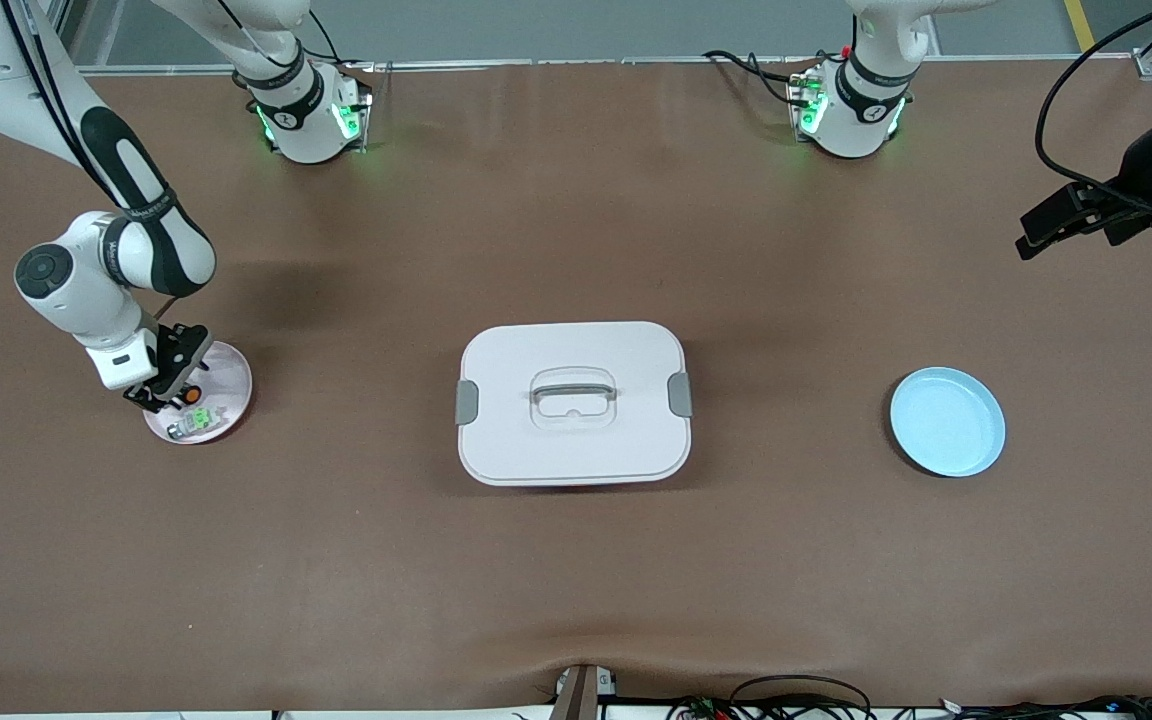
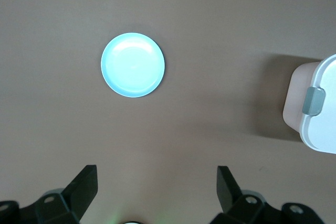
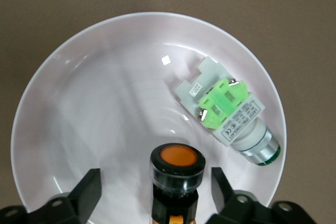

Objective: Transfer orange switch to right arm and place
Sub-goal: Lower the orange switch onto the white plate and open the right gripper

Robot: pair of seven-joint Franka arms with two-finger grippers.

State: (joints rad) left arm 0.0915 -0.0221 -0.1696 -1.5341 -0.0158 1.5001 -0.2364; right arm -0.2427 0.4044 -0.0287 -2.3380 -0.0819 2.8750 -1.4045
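Right gripper, fingers apart, straddles the orange switch on the pink plate; the left gripper (open too) waits.

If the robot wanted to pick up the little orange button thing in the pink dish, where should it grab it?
Probably from above, around the black body of the orange switch. It lies in the pink dish between the right gripper's open fingers, apart from the green part, so both flanks look reachable.

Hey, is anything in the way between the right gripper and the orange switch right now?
Nothing visible. The right gripper is open over the pink plate, its fingers either side of the orange switch, which sits in the plate beside the green-topped part.
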